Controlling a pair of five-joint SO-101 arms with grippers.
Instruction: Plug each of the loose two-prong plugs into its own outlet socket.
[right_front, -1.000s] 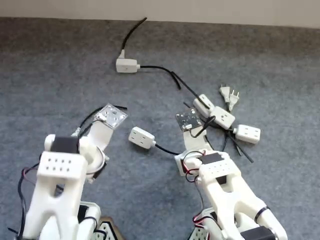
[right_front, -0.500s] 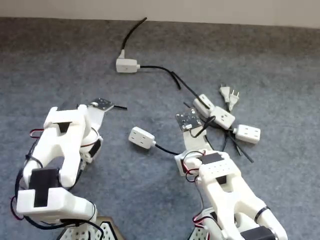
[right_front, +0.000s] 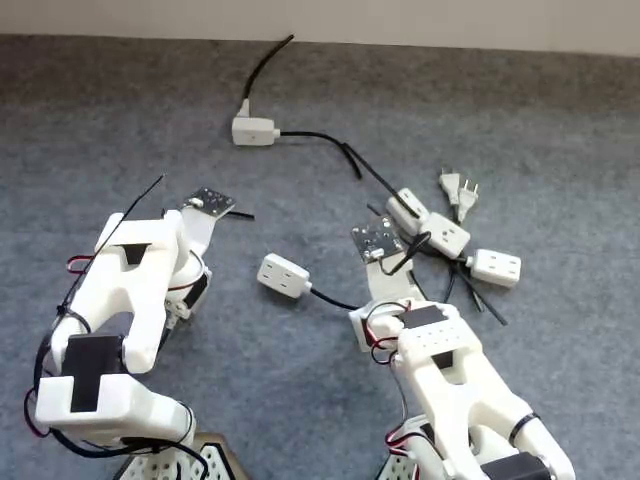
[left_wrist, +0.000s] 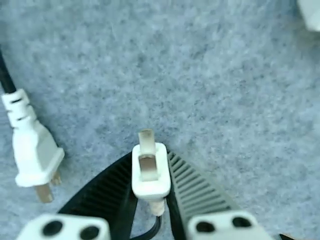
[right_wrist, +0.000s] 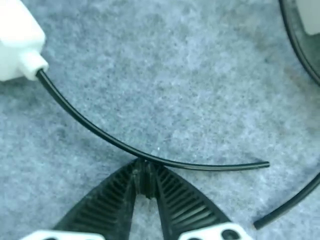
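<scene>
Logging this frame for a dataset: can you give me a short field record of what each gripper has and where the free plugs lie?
left gripper: shut on a white two-prong plug
right gripper: shut on the black cable of a socket
second plug: flat on the grey carpet near the left gripper
loose plug: on the grey carpet beside the socket cluster

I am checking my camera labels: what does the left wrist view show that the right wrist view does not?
Left wrist view, not the right: a white plug clamped in the left gripper, and a loose plug beside. Right wrist view, not the left: the right gripper shut on a black cable from a white socket. Both: grey carpet.
</scene>
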